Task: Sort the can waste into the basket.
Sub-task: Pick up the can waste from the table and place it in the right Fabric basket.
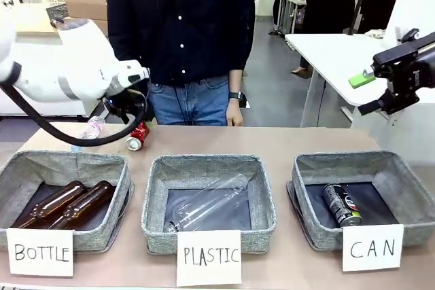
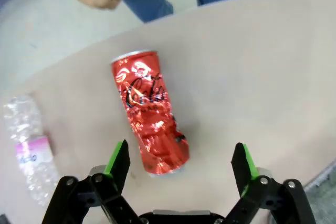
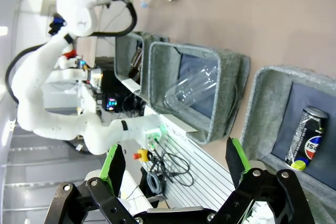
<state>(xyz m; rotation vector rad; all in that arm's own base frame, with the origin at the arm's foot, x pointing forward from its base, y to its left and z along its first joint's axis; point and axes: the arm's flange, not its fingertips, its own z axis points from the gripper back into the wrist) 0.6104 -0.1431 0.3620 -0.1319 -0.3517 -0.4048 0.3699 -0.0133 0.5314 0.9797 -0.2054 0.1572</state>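
Observation:
A dented red can (image 1: pixel 138 136) lies on its side on the table's far left, in front of the person. My left gripper (image 1: pixel 126 109) hovers just above it. In the left wrist view the red can (image 2: pixel 149 111) points toward the open left gripper (image 2: pixel 181 149), its near end between the green pads, closer to one of them and untouched. A black can (image 1: pixel 341 205) lies inside the grey basket (image 1: pixel 343 161) signed "CAN" at the right. My right gripper (image 1: pixel 391 87) hangs open and empty high above that basket. From there the black can (image 3: pixel 304 137) and the basket (image 3: pixel 262 98) show below.
A crumpled clear plastic bottle (image 1: pixel 90 128) lies just left of the red can. The "BOTTLE" bin (image 1: pixel 68 163) holds two brown bottles, and the "PLASTIC" bin (image 1: pixel 204 163) holds a clear bottle. The person stands at the far edge, one hand (image 1: pixel 234 110) by the table.

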